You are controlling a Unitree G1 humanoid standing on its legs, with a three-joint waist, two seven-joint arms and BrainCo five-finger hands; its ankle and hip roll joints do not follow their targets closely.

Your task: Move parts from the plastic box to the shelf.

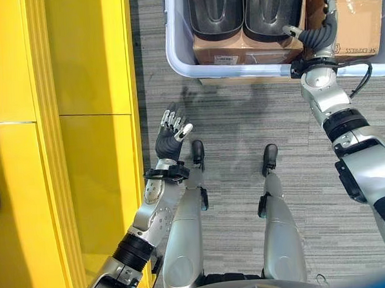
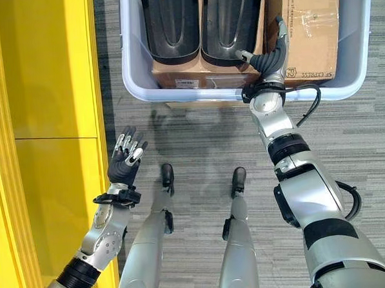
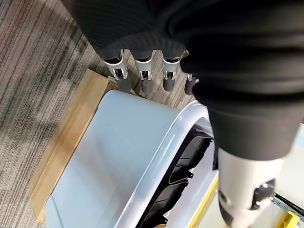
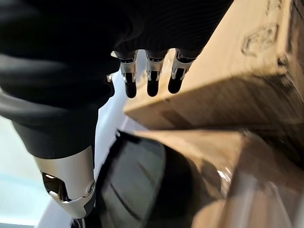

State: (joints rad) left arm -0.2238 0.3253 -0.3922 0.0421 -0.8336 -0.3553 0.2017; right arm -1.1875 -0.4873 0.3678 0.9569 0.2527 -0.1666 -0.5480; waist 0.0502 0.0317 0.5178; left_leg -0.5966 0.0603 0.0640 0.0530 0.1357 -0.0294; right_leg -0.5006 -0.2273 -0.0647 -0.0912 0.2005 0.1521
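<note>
The pale plastic box [image 1: 175,54] stands on cardboard ahead. It holds two black moulded parts [image 1: 214,10] [image 1: 273,11] resting on a brown carton [image 1: 246,51], with a cardboard box [image 1: 357,13] to their right. My right hand [image 1: 319,34] reaches over the box's near rim, open, between the right black part [image 4: 133,185] and the cardboard box [image 4: 228,71]; it holds nothing. My left hand [image 1: 169,135] is raised, open and empty, above the floor beside the yellow shelf [image 1: 82,124].
The yellow shelf runs along the whole left side, its front edge close to my left arm. Grey striped carpet [image 1: 243,122] lies between me and the box. A flat cardboard sheet [image 3: 61,147] shows under the box's [image 3: 133,156] near side.
</note>
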